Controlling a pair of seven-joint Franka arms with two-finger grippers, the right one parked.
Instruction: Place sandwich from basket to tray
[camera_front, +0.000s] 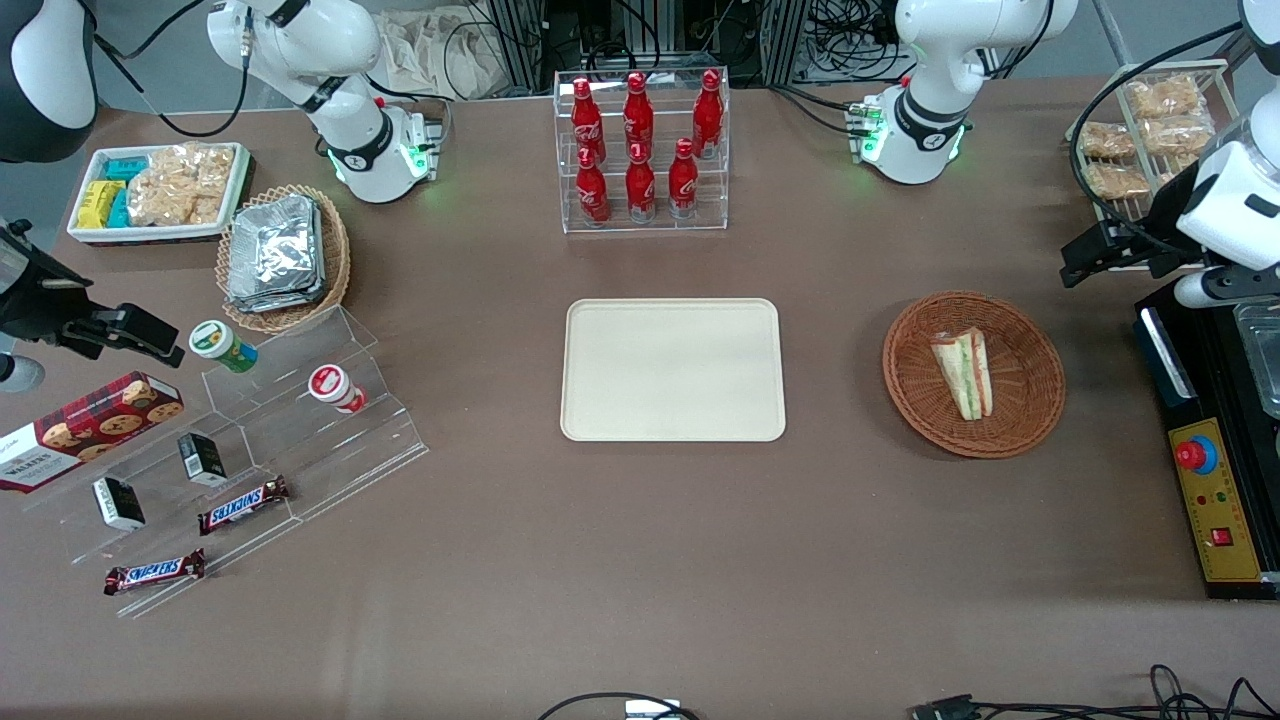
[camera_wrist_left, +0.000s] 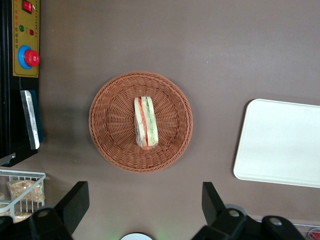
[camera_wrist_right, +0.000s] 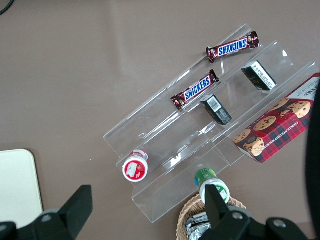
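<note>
The sandwich (camera_front: 964, 373) (camera_wrist_left: 145, 123), a white-bread wedge with green and red filling, lies in the round reddish-brown basket (camera_front: 1030, 400) (camera_wrist_left: 110, 145). The cream tray (camera_front: 672, 369) (camera_wrist_left: 280, 145) lies bare at the table's middle, beside the basket toward the parked arm's end. My gripper (camera_front: 1078, 262) (camera_wrist_left: 144, 201) hangs high above the table, off the basket's rim toward the working arm's end. It is open. Both black fingers (camera_wrist_left: 75, 200) stand wide apart over bare tablecloth, with nothing between them.
A black control box with a red button (camera_front: 1198, 455) and a wire rack of snack bags (camera_front: 1150, 130) stand beside the basket at the working arm's end. A clear rack of red bottles (camera_front: 640, 140) is farther back than the tray. A tan basket of foil packets (camera_front: 285, 255) and an acrylic stand (camera_front: 250, 450) sit toward the parked arm's end.
</note>
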